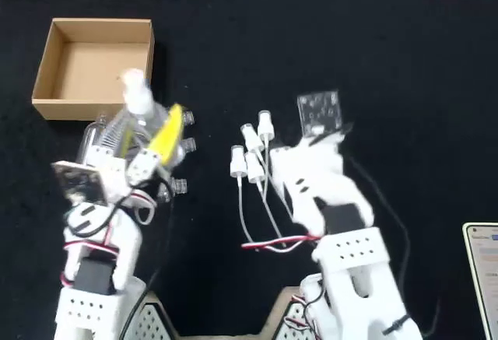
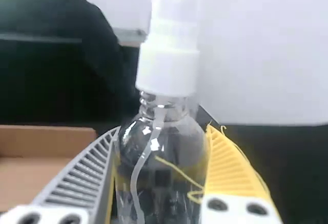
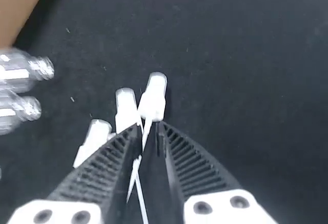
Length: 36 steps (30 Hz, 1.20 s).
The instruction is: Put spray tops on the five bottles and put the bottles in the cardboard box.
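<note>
My left gripper (image 2: 164, 130) is shut on a clear bottle (image 2: 159, 152) that carries a white spray top (image 2: 171, 55). In the high view this bottle (image 1: 136, 110) is held up just in front of the cardboard box (image 1: 47, 99), with the left gripper (image 1: 152, 141) around its body. My right gripper (image 3: 149, 126) is shut on nothing, above the loose white spray tops (image 1: 250, 149) at the table's middle. Bare bottles (image 1: 183, 147) lie beside the left arm.
The box (image 2: 31, 152) stands open and upright at the far left. The table is covered in black cloth (image 1: 389, 60). A white device (image 1: 484, 262) lies at the right edge. A clear plate (image 1: 319, 110) sits on the right arm's wrist.
</note>
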Available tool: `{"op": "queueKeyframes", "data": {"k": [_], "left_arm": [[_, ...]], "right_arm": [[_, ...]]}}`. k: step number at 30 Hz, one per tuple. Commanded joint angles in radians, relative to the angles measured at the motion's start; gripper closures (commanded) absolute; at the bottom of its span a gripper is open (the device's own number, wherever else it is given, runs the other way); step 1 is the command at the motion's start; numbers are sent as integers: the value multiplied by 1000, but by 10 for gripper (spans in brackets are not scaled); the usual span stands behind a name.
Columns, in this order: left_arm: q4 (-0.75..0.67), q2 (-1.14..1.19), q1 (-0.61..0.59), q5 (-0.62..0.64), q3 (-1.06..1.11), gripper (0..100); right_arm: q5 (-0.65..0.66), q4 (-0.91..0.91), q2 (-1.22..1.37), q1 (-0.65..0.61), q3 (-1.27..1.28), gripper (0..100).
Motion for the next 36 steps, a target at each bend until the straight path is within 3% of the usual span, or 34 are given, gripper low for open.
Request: {"op": "queueKeyframes", "data": {"k": [1,7,16,21,26,32,36], "left_arm": [[2,61,-87,3,-171,845],[-20,471,-182,0,-526,841],[-203,1191,-377,0,-941,841],[-252,1459,-384,0,-1092,840],[-423,1662,-381,-5,-1161,844],[-624,1867,-383,-126,-1188,844],[-660,2013,-394,-132,-1323,842]], "right_arm": [[-12,-127,-16,20,50,942],[-12,-132,-16,20,70,942],[-12,-132,-16,20,79,941],[-12,-132,-16,20,79,941],[-12,-132,-16,20,79,941],[-12,-132,-16,20,79,940],[-12,-132,-16,20,79,939]]}}
